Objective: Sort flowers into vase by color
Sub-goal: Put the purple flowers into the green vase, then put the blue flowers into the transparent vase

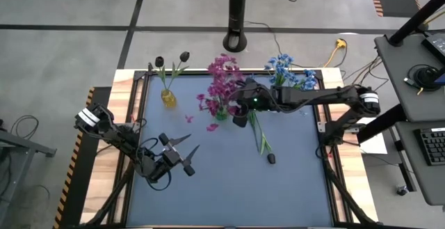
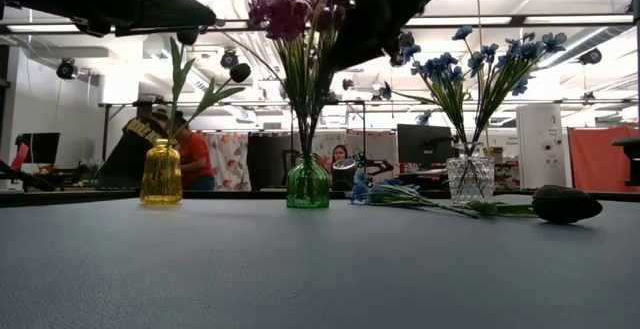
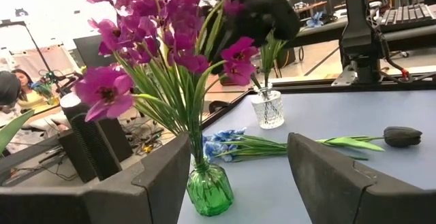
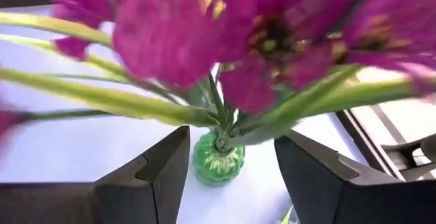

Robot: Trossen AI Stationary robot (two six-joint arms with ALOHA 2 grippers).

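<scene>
High view: right gripper [image 1: 240, 111], jaws released, hovers at frame centre above the pink flowers [image 1: 221, 83] in the green vase [image 2: 307, 184], apparently having delivered a stem. Left gripper [image 1: 182, 152] waits open, lower left.

I work in an open lab — beyond my table [image 2: 320, 269], monitors [image 2: 424, 144], seated people [image 2: 186, 154], ceiling track lights, floor cables [image 1: 348, 65].
</scene>
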